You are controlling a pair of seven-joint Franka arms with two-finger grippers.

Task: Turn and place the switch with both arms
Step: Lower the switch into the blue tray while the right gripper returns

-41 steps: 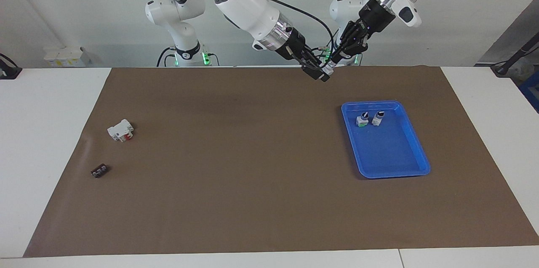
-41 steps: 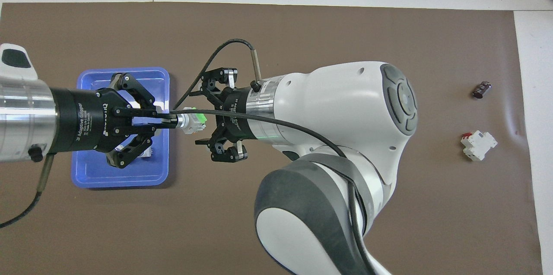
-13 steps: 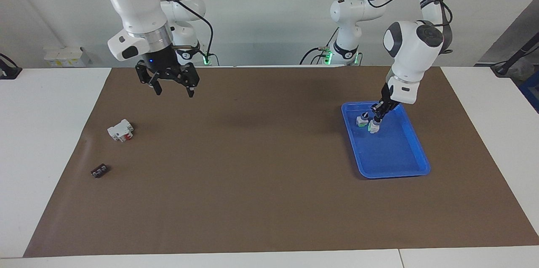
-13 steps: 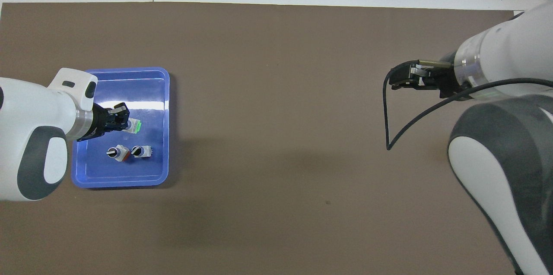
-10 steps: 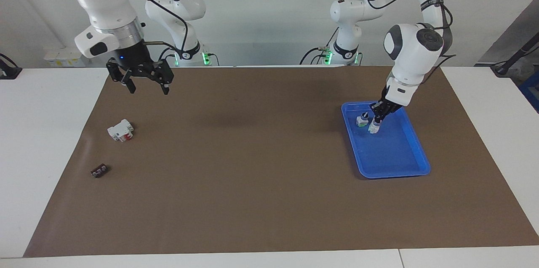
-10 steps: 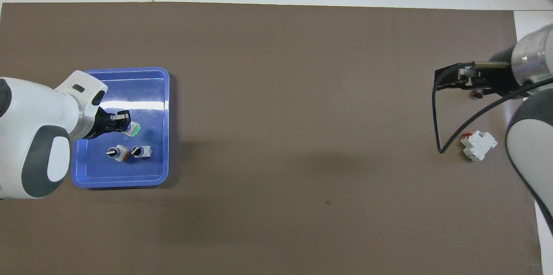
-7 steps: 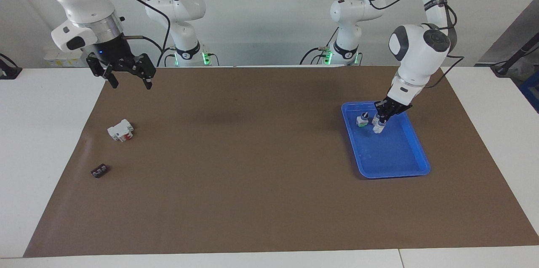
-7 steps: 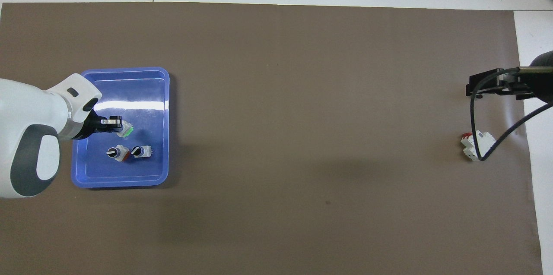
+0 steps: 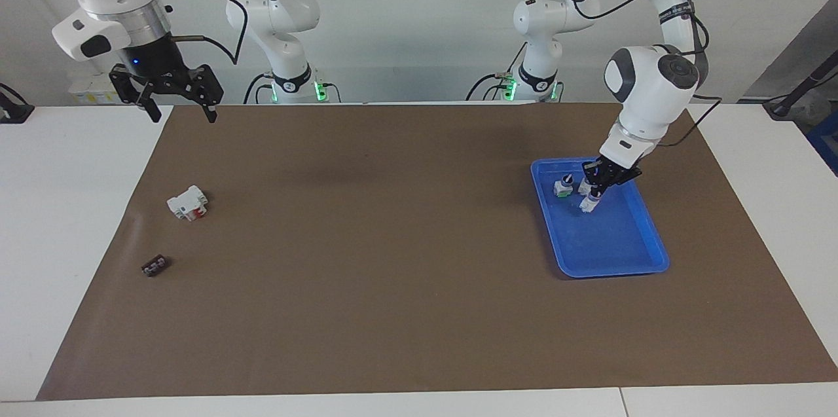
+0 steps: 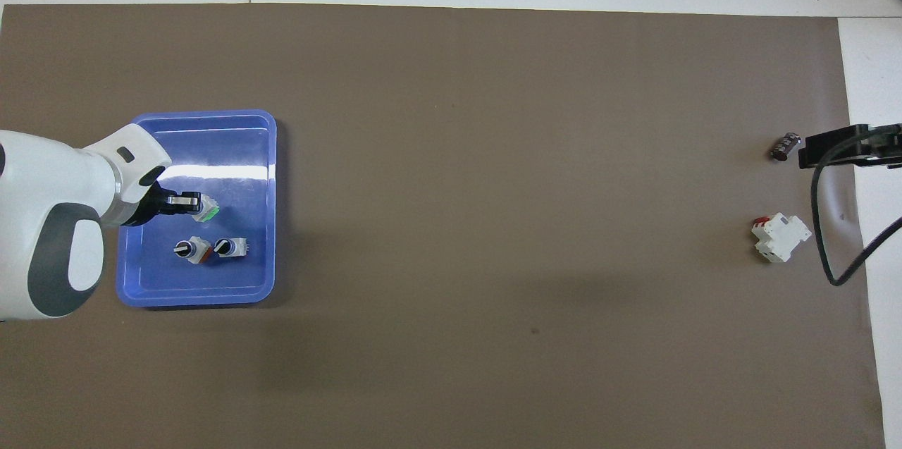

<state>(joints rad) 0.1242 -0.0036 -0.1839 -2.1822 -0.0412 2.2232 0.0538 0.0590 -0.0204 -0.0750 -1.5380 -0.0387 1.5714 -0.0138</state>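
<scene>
My left gripper (image 9: 595, 190) is down in the blue tray (image 9: 612, 243), shut on the knob end of a white-grey switch (image 9: 588, 203) with a green part. The switch's lower end is at the tray floor. It also shows in the overhead view (image 10: 206, 211), at my left gripper (image 10: 189, 203). Two more switches (image 10: 190, 249) (image 10: 230, 247) stand in the tray, nearer to the robots. My right gripper (image 9: 182, 113) is open and empty, raised over the mat's edge at the right arm's end.
A larger white block with a red part (image 9: 188, 202) and a tiny black piece (image 9: 154, 266) lie on the brown mat (image 9: 393, 253) toward the right arm's end. The black piece (image 10: 785, 146) is farther from the robots than the block (image 10: 780, 237).
Earlier both grippers met at the switch in the air. The right gripper has since swung away to its own end of the table. The left gripper has lowered the switch into the tray.
</scene>
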